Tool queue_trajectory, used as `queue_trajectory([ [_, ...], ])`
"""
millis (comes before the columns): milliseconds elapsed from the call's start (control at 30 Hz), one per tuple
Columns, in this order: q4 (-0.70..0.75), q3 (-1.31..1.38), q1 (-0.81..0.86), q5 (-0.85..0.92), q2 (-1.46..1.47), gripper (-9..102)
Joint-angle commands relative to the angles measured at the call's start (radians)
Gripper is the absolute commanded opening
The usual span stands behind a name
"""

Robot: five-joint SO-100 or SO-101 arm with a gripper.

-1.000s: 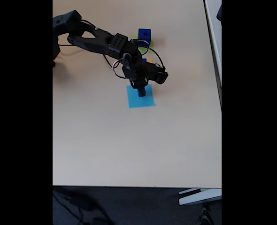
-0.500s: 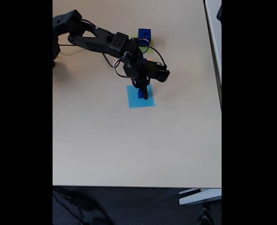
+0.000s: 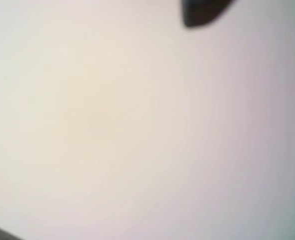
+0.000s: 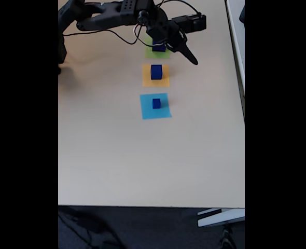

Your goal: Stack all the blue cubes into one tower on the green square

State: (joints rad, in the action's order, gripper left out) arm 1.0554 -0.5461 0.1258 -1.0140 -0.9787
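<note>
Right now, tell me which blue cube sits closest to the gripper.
The cube on the green square, the large cube, partly hidden behind the gripper. The others rest on the orange and light-blue squares, nearer the camera.

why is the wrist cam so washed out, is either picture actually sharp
Wrist view: fully out of focus, a pale cream blur with one dark blob at the top edge. Fixed view: soft and low in detail but readable, even light, black bars on both sides; the small blue cube on the light-blue square is clear, the gripper smeared.
</note>
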Motion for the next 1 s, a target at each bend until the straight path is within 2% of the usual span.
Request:
queue_trajectory([
  [0, -0.051, 0.009, -0.055, -0.025, -0.169, 28],
  [133, -0.115, -0.071, -0.149, -0.078, -0.253, 27],
  [300, -0.104, -0.14, -0.235, -0.209, -0.282, 27],
  [500, 0.101, -0.143, -0.293, -0.571, -0.198, 26],
  [667, 0.215, -0.143, -0.341, -0.747, -0.137, 26],
  [967, 0.264, -0.14, -0.359, -0.776, -0.055, 25],
])
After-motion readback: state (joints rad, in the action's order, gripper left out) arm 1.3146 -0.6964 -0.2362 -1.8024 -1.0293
